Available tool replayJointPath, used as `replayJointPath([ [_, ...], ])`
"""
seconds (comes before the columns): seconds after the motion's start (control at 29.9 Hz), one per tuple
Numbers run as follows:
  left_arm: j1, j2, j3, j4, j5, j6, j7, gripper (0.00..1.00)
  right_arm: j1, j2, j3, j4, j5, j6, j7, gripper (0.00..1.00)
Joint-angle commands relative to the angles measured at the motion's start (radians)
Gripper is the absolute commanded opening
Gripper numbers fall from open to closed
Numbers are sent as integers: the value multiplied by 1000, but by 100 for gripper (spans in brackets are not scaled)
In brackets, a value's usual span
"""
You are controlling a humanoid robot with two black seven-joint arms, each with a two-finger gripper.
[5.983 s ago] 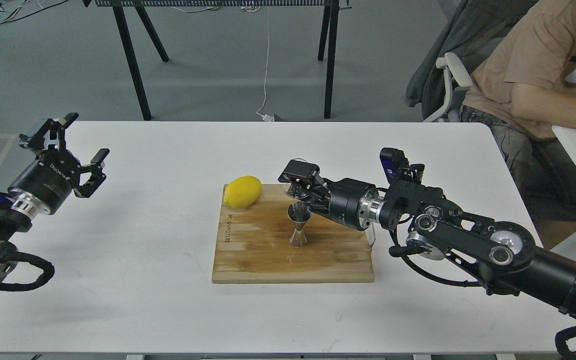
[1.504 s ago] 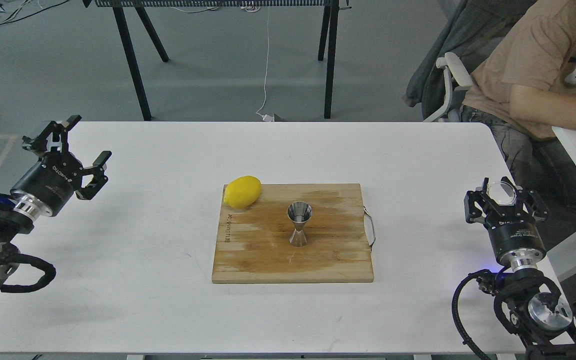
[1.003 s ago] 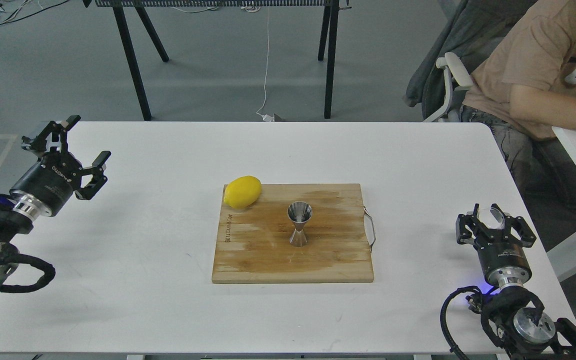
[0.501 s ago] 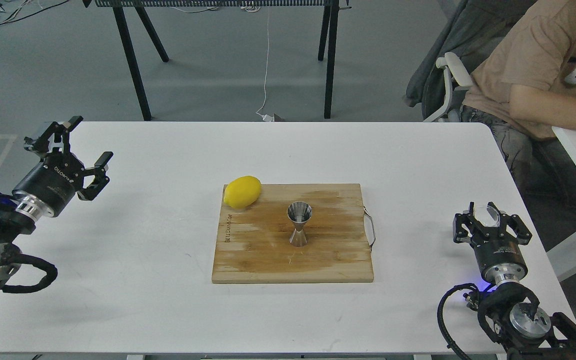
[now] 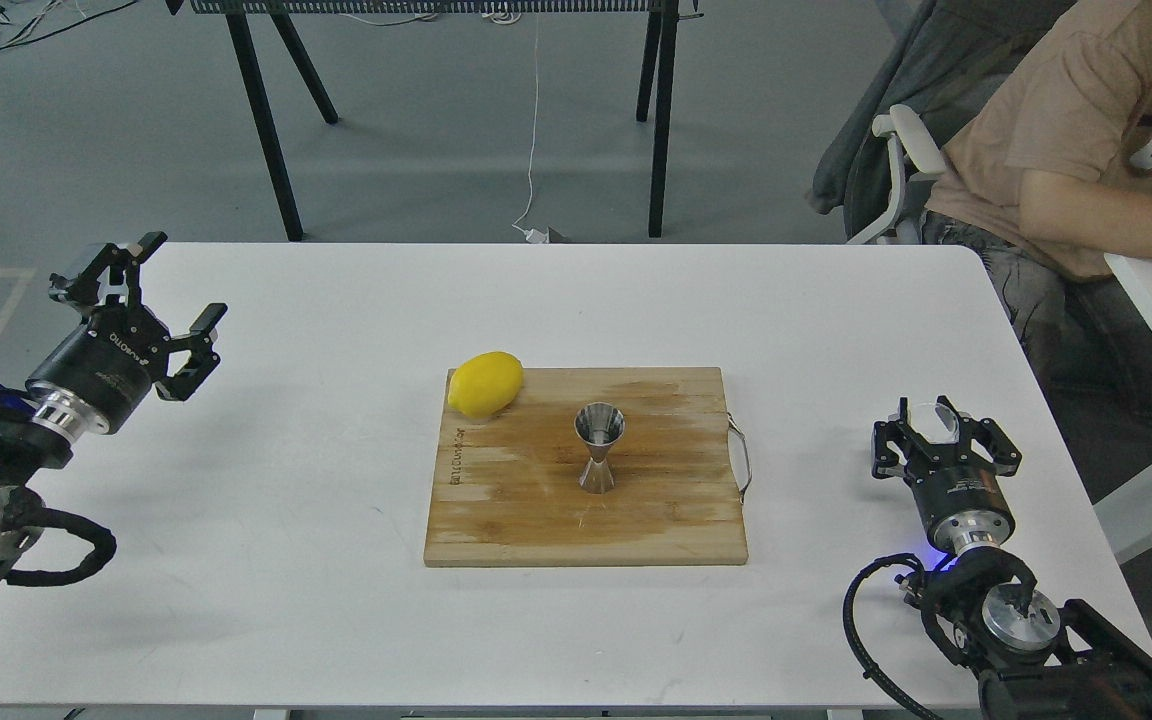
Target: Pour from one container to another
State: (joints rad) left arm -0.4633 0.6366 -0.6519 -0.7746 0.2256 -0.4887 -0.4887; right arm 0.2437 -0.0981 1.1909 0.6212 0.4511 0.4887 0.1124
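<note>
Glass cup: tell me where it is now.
In the head view, the glass cup sits between the right claw fingers, over the table's right side, right of the cutting board.

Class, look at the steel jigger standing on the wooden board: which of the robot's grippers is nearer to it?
Right. The right gripper, shut on the glass cup, sits off the board's right edge; the left gripper hangs farther from the jigger, near the table's left edge.

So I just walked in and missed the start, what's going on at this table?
The robot's right claw holds a small clear glass cup low over the table's right side, well away from the wooden board. A steel jigger stands upright mid-board, with a lemon at the board's far left corner. The left claw hangs open and empty at the left. Nothing is pouring now.
</note>
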Motion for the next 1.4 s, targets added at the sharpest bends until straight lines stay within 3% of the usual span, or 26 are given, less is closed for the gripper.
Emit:
replayJointPath([
  [0.0,2,0,0,0,0,0,0,94,0,1,-4,-11,0,0,0,44],
  [0.33,0,2,0,0,0,0,0,94,-3,0,-4,-6,0,0,0,51],
  [0.6,0,3,0,0,0,0,0,94,-11,0,-4,3,0,0,-2,66],
  [0.84,0,2,0,0,0,0,0,94,-20,0,-4,9,0,0,-2,69],
  [1.07,2,2,0,0,0,0,0,94,-24,0,-4,26,1,0,-2,94],
  [1.37,2,0,0,2,0,0,0,94,-46,-38,1,146,0,0,-4,96],
])
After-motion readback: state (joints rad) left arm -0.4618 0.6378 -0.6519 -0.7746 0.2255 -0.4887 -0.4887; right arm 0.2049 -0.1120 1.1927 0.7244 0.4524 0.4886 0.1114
